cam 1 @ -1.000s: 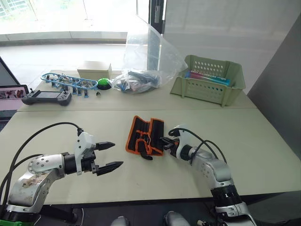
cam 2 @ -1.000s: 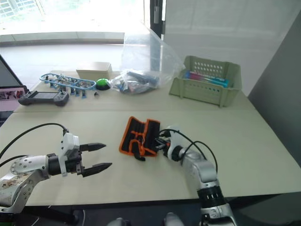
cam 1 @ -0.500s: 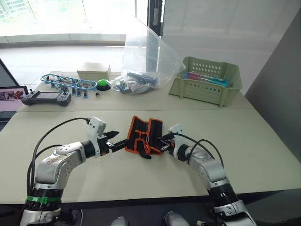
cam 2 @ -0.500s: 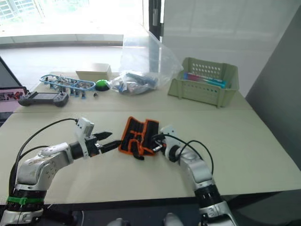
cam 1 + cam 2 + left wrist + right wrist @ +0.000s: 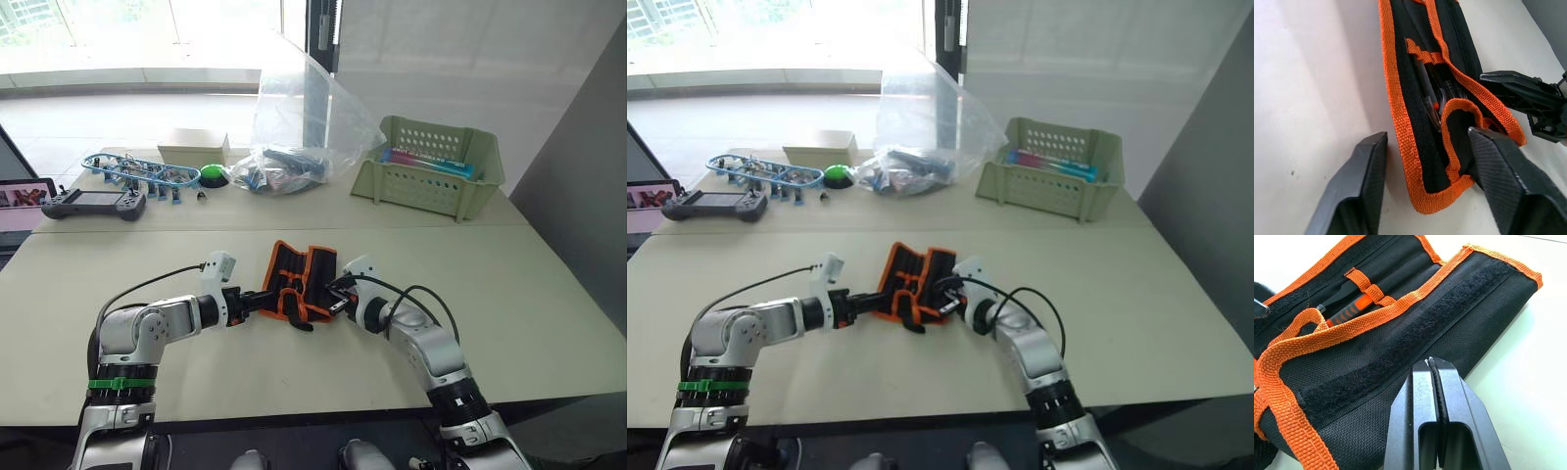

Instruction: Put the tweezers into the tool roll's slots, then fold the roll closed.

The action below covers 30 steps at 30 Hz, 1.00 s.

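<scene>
Left tool (image 5: pixel 1425 186) sits partly open at the near left end of the tool roll (image 5: pixel 299 279), one finger (image 5: pixel 1359 191) on the bare tabletop (image 5: pixel 549 294) and the other over the orange-edged corner, so it's straddling that end without pinching anything. The roll lies partly folded mid-tabletop, with the tweezers (image 5: pixel 1432 95) tucked in the slots (image 5: pixel 1364 291). Right tool (image 5: pixel 1432 382) is at the roll's right edge, fingers pressed fully together, resting over the velcro strip (image 5: pixel 1400 340).
</scene>
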Each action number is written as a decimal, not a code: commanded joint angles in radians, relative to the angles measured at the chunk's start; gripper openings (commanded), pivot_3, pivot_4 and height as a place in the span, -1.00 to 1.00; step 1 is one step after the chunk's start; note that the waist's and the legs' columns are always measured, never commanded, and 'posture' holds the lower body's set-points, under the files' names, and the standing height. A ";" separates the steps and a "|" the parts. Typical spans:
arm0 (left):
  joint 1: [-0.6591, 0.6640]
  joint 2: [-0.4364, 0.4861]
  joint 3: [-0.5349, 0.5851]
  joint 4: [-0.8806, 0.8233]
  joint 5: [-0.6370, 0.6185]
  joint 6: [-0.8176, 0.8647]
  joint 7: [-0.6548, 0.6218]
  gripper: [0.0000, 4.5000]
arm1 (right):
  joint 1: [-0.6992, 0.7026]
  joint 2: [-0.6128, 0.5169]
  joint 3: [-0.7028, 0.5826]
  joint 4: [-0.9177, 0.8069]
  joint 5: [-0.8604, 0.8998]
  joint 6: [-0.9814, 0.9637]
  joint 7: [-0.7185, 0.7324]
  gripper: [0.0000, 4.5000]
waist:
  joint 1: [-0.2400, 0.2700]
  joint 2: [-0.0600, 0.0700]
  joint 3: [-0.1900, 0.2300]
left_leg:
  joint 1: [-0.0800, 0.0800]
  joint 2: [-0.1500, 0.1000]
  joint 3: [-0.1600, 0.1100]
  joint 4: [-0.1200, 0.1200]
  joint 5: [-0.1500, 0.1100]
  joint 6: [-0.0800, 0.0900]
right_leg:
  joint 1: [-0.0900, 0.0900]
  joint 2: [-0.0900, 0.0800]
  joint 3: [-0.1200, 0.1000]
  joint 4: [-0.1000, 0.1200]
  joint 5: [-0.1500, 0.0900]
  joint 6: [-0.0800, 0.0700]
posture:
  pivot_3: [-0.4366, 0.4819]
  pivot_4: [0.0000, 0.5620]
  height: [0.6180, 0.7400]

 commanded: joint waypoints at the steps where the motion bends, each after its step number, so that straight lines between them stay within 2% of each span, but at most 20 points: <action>1: -0.006 0.001 0.018 -0.008 -0.017 0.009 -0.005 -0.42 | -0.015 0.005 0.014 -0.042 -0.010 0.004 0.004 -1.00 | 0.000 0.000 0.000 | 0.000 0.000 0.000 0.000 0.000 0.000 | 0.000 0.000 0.000 0.000 0.000 0.000 | -0.05 -0.47 1.00; 5: -0.020 -0.008 0.039 -0.004 -0.022 0.003 0.003 -0.99 | -0.013 0.010 0.029 -0.060 -0.013 -0.006 0.014 -1.00 | 0.000 0.000 0.000 | -0.001 0.000 0.000 0.000 0.000 0.000 | 0.000 0.000 0.000 0.000 0.000 -0.001 | -0.05 -0.47 1.00; 12: -0.031 0.037 0.055 -0.002 -0.011 -0.012 -0.021 -0.99 | -0.007 0.038 0.054 -0.052 -0.013 0.011 0.025 -1.00 | 0.001 0.000 0.001 | -0.002 0.000 0.000 0.000 0.000 0.000 | -0.001 0.000 0.000 -0.001 0.000 -0.001 | -0.05 -0.47 1.00; 22: -0.028 0.154 0.042 -0.114 -0.092 0.046 -0.136 -0.99 | -0.002 0.085 0.097 -0.053 -0.023 0.051 0.010 -1.00 | 0.000 0.000 0.001 | -0.003 0.000 -0.001 -0.001 0.000 0.000 | -0.002 0.000 -0.001 -0.002 0.000 -0.001 | -0.05 -0.47 1.00; 25: -0.077 0.145 0.027 -0.088 -0.092 0.044 -0.140 -0.99 | -0.013 0.086 0.098 -0.027 -0.029 0.065 0.008 -1.00 | 0.002 0.000 0.001 | -0.003 0.000 -0.001 -0.001 0.000 0.000 | -0.002 -0.001 -0.002 -0.003 0.000 -0.001 | -0.05 -0.47 1.00; 30: -0.129 0.077 -0.032 -0.049 -0.063 0.014 -0.123 -0.99 | -0.022 0.074 0.078 -0.006 -0.036 0.073 0.008 -1.00 | 0.005 0.000 0.001 | -0.003 -0.001 -0.001 -0.001 0.000 0.000 | 0.000 -0.001 -0.002 -0.003 0.000 -0.001 | -0.05 -0.47 1.00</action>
